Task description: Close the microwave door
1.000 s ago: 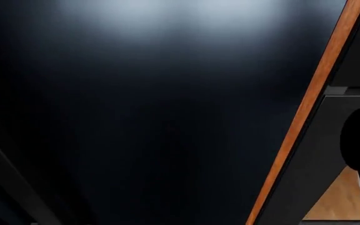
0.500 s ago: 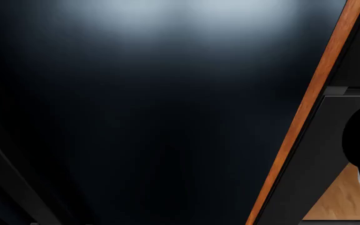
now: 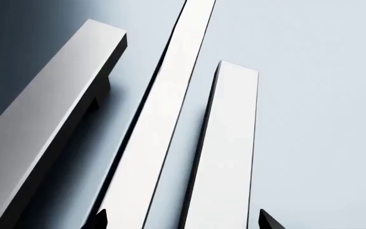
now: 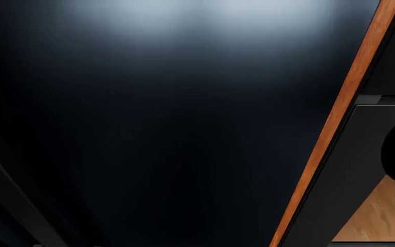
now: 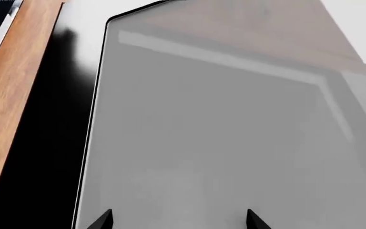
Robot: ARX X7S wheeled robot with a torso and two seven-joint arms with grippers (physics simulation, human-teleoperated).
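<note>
**Both wrists pressed close to glossy panels, head view almost blacked out**

The microwave door (image 5: 221,133) fills most of the right wrist frame as a broad grey glass pane with a thin dark border, reflecting a pale bar across its upper part; a black band runs down its left side, and a wooden strip (image 5: 11,95) slants along the far left edge; whether the door is shut against its body cannot be told from these views. The right gripper (image 5: 179,220) sits very near the pane, only two dark fingertips (image 5: 100,220) poking in at the bottom edge, set apart from each other with nothing between them, so it reads as released.

In the left wrist frame, three bright metal bars (image 3: 160,124) slant upward over a pale blue-grey surface; the left gripper (image 3: 183,220) shows just two dark tips (image 3: 269,222) at the bottom edge, spread wide and empty.

The head frame is mostly a dark glossy surface (image 4: 170,128) with a soft glare at the top; an orange-brown edge (image 4: 335,118) slants down the right side; a dark panel (image 4: 355,170) lies beyond it; wooden floor (image 4: 379,218) shows at the lower right.
</note>
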